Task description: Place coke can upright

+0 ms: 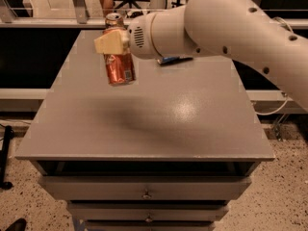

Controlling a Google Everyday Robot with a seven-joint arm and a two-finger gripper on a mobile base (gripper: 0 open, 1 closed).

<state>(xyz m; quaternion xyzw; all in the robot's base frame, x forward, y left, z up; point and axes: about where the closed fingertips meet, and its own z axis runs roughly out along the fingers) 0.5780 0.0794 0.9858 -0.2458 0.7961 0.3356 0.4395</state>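
Gripper (114, 47) clamped on near-upright coke can (120, 71), aloft over table (192, 129), toward its far-left corner.

gripper (115, 49) above table (192, 129), far-left | clamps coke can (120, 70) top | can near-upright, airborne

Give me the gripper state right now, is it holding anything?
Gripper: shut on the coke can, holding it roughly upright in the air over the table, toward its far left.
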